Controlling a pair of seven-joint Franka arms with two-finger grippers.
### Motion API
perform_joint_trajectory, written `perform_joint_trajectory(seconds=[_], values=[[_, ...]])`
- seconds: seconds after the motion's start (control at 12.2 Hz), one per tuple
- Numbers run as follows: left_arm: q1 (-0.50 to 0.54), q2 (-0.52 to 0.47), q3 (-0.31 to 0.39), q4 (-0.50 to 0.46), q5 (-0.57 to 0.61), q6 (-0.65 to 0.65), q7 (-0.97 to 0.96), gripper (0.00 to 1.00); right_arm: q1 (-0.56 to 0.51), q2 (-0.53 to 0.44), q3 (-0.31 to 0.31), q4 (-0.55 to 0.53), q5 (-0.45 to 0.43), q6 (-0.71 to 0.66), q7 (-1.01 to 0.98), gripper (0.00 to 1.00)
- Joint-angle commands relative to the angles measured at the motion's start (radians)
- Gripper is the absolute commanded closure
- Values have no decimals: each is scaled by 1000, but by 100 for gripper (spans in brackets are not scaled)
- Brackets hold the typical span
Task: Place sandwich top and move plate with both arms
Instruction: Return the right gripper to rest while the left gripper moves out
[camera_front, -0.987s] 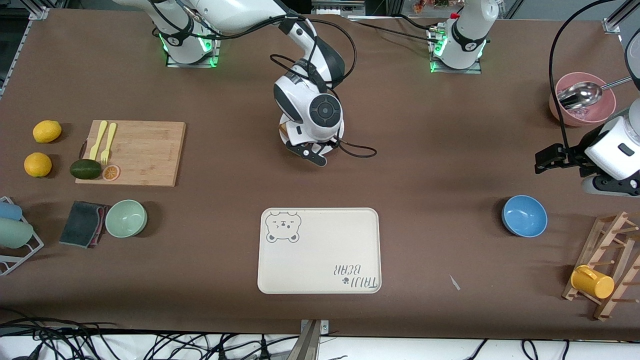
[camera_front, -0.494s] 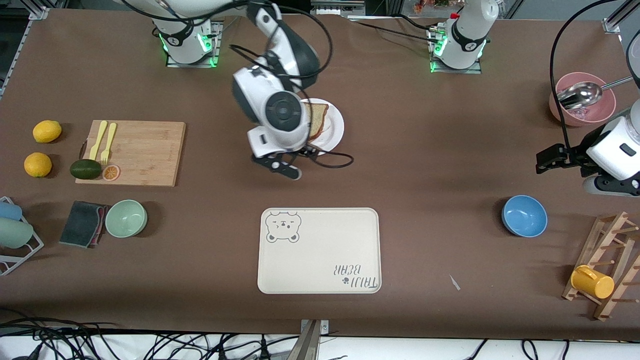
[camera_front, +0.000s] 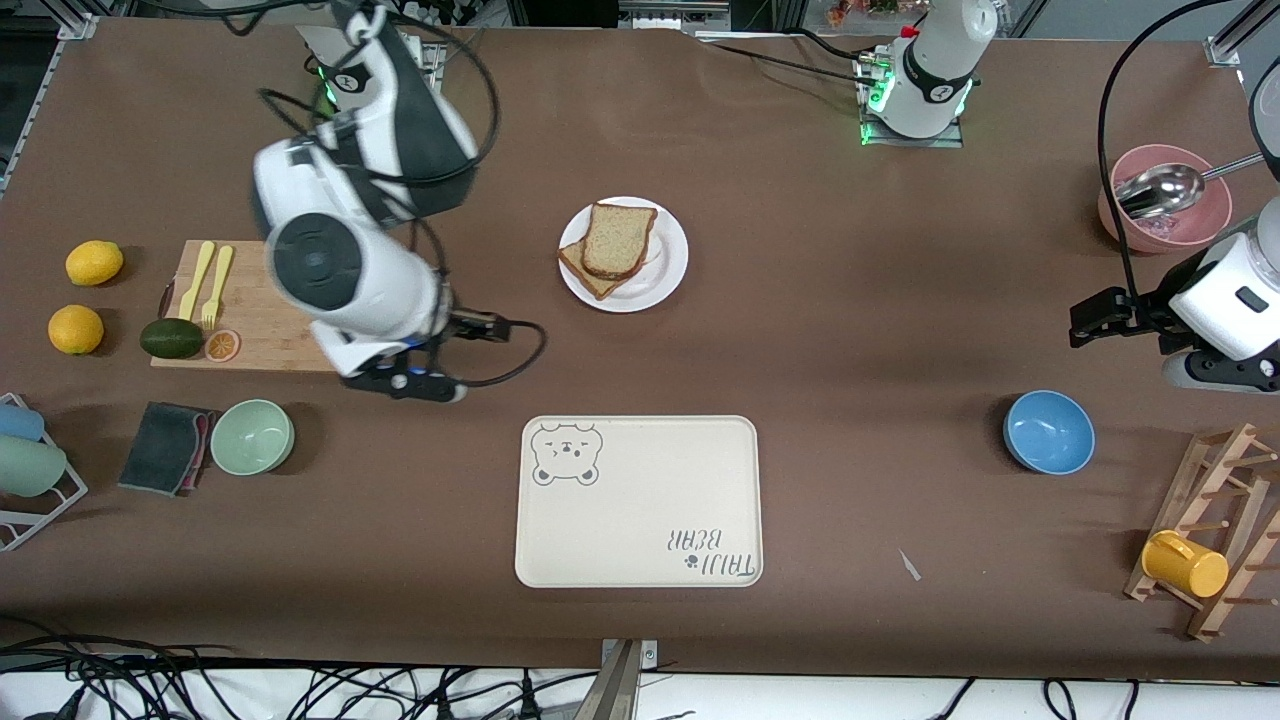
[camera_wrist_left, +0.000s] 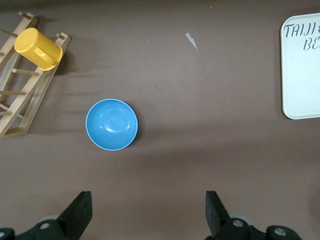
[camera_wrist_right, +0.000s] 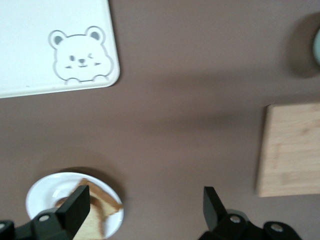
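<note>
The sandwich top (camera_front: 620, 238), a pale slice with a dark crust, lies on a darker tan slice (camera_front: 588, 274) on the white plate (camera_front: 668, 262), midway between the two arm bases. My right gripper (camera_wrist_right: 145, 202) hangs open and empty over bare table between the plate (camera_wrist_right: 42, 192) and the cutting board (camera_wrist_right: 290, 150); in the front view its black fingers show past the white wrist (camera_front: 345, 290). My left gripper (camera_front: 1090, 320) waits open and empty above the table at the left arm's end, over the spot between the pink bowl and the blue bowl (camera_wrist_left: 111, 124).
The cream bear tray (camera_front: 640, 510) lies nearer to the front camera than the plate. The cutting board (camera_front: 300, 300) carries forks, an avocado and an orange slice. A green bowl (camera_front: 252, 436), the blue bowl (camera_front: 1048, 431), the pink bowl (camera_front: 1165, 205) and a wooden rack with a yellow cup (camera_front: 1185, 563) stand round the edges.
The right arm has lifted off the plate and swung toward the cutting board, uncovering the two stacked slices. The left arm has not moved.
</note>
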Motion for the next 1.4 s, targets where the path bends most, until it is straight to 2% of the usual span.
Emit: perform_joint_trajectory(seconds=[0.0,0.16,0.33,0.66,0.74,1.07,1.15,1.23,1.32], values=[[-4,-1,-1,-1,0,4,-12,0,-1,-32,-106,-19,4,-23,-257,0],[-4,-1,-1,2,-12,4,-12,0,-1,-40,-193,-22,5,-34,-451,0],[-10,-1,-1,3,-14,4,-21,0,-1,-71,-241,-22,5,-45,-491,0],[-25,-1,-1,-4,-40,4,-30,0,-1,-137,-295,-19,4,-91,-490,0],[-22,1,-1,-6,-79,4,-30,0,-1,-144,-301,-16,1,-91,-491,0],[-17,56,-1,-12,-150,3,-30,0,1,-181,-293,-24,-2,-120,-493,0],[-21,56,-1,-50,-159,6,-29,0,-7,-204,-287,-46,-9,-120,-493,0],[-24,56,-1,-74,-200,4,-29,0,-54,-242,-269,-83,-9,-117,-494,0],[-25,61,-1,-81,-249,4,-26,0,-130,-274,-196,-99,-10,-116,-494,0]])
